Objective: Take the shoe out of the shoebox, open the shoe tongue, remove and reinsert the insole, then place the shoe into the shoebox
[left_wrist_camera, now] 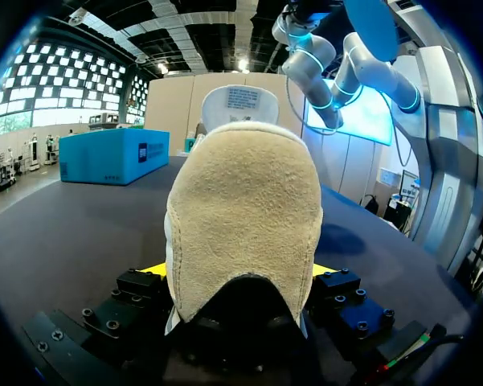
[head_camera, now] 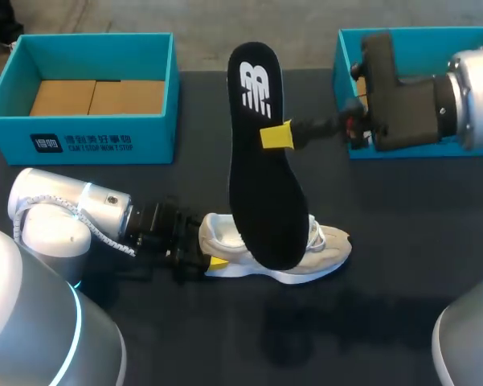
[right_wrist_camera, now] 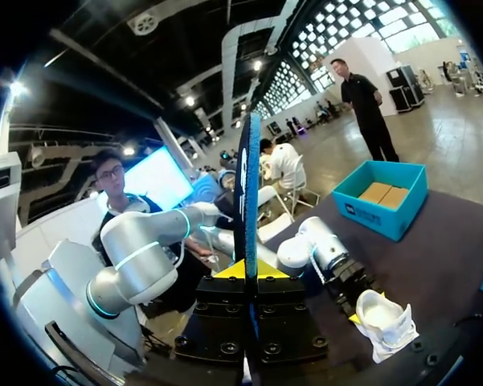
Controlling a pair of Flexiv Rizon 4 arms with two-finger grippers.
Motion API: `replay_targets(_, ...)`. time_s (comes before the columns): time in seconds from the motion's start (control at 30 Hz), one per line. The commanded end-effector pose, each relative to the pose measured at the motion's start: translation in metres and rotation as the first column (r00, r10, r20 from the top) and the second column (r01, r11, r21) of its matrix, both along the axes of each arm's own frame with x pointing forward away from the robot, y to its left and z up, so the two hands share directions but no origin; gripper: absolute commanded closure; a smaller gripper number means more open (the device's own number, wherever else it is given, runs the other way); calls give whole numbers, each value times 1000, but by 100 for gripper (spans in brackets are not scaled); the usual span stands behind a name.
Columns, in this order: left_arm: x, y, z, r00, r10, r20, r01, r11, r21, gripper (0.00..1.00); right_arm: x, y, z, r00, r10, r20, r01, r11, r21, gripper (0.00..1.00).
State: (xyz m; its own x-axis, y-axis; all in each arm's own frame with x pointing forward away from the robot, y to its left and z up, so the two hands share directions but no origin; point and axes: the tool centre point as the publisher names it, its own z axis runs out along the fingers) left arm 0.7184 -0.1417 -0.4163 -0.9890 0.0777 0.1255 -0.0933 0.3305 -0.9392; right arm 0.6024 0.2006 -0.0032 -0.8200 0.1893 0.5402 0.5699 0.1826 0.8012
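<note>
Head view: the shoe point(head_camera: 331, 245) rests on the counter point(head_camera: 402, 273) near centre, heel pointing left. The left fingers point(head_camera: 218, 261) grasp the heel from both sides. The right fingers point(head_camera: 275, 137) are clenched on the black insole point(head_camera: 261, 185), holding it over the shoe. One shoebox point(head_camera: 88, 138) stands far left, another point(head_camera: 410, 149) far right.

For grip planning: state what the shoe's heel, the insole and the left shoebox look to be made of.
Heel: likely suede; beige, matte, fuzzy nap.
Insole: probably fabric-topped foam; black, matte, thin.
Shoebox: cardboard; teal, smooth walls, brown board inside.
</note>
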Motion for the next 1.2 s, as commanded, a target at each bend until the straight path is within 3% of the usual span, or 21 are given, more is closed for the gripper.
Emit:
replay_targets(0.03, 1, 0, -3, 1000, -1, -1, 1, 1000, 0, 100, 16, 9, 10, 999, 34, -8, -34, 999, -25, 100)
replay_targets(1.13, 1, 0, -3, 1000, -1, -1, 1, 1000, 0, 100, 18, 10, 16, 1000, 6, 26, -5, 999, -35, 100)
replay_targets(1.17, 1, 0, -3, 1000, -1, -1, 1, 1000, 0, 96, 18, 10, 16, 1000, 6, 26, -5, 999, -35, 100)
replay_targets(1.2, 1, 0, -2, 1000, 14, -5, -14, 1000, 27, 78, 18, 10, 16, 1000, 6, 26, -5, 999, -35, 100)
